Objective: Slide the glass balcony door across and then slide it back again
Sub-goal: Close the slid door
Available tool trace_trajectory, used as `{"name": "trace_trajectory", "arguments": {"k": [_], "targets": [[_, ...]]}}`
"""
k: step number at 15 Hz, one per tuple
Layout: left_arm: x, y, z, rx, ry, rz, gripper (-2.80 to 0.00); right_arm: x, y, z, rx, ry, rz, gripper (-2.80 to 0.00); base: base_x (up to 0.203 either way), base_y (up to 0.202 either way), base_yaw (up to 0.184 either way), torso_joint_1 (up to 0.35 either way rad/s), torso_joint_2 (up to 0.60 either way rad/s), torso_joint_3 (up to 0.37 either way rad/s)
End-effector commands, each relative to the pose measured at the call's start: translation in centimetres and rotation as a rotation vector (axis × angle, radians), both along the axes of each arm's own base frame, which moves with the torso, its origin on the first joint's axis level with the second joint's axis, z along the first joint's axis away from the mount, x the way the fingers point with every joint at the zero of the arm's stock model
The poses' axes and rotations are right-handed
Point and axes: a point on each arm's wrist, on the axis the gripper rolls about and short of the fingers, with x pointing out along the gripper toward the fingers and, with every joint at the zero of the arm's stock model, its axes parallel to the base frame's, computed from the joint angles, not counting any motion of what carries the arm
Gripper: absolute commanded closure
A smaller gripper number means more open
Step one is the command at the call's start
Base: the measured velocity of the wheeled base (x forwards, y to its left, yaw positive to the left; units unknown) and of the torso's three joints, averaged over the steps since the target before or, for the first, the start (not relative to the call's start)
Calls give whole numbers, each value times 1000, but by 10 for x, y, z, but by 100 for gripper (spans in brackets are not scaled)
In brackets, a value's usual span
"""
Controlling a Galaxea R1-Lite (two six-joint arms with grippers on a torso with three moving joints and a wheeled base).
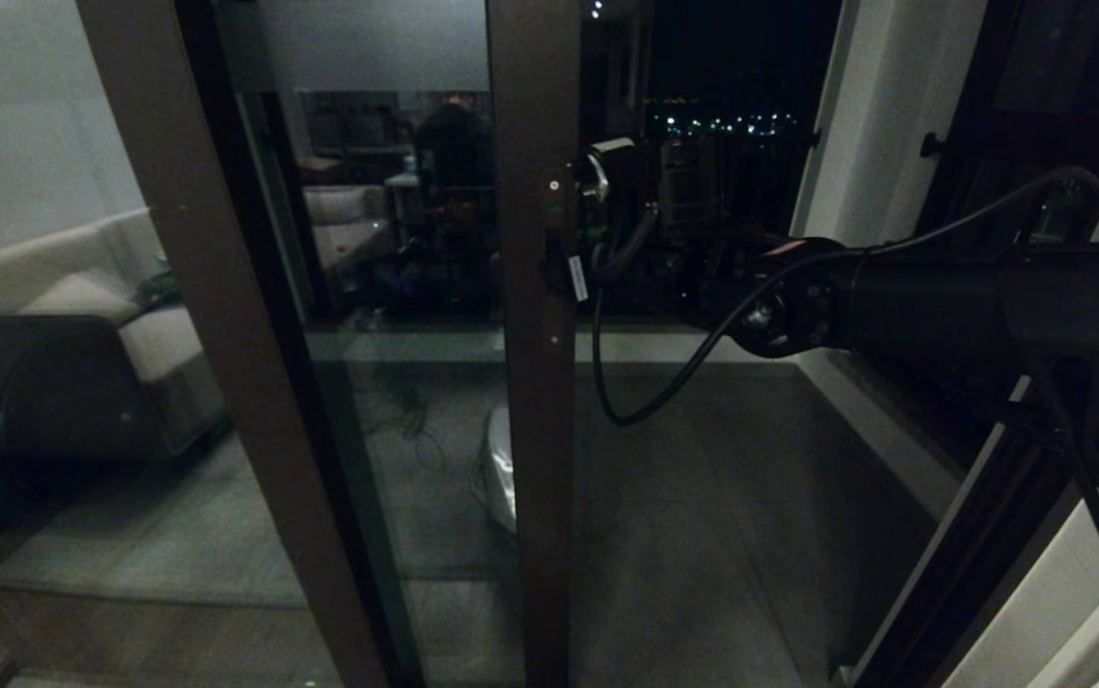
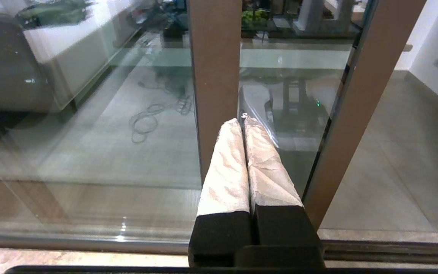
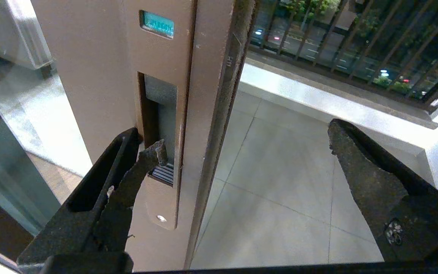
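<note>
Right gripper (image 3: 242,144) at door stile, jaws spread, one tip hooked in recessed handle (image 3: 160,133) of glass balcony door (image 1: 530,382), partly slid across opening. Risk: shallow hook slips out mid-pull. Left gripper (image 2: 243,125) idle, jaws pressed together.

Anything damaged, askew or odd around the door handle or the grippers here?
Only wear: the right gripper stands open, and the pad on the finger resting at the glass balcony door's recessed handle looks torn and ragged. The left gripper is shut, its white wrapping wrinkled.
</note>
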Motion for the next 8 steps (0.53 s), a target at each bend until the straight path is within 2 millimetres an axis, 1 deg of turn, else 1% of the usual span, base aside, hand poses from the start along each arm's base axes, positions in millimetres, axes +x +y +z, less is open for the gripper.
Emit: {"name": "trace_trajectory", "arguments": {"k": [1,8], "targets": [[0,0,0,0,1,0,0,4,-6,-1,-16,-4,-19,-280,0,0,0,0,0,0],[0,0,0,0,1,0,0,5,-11,1,-17,-5,-31,-280,0,0,0,0,0,0]]}}
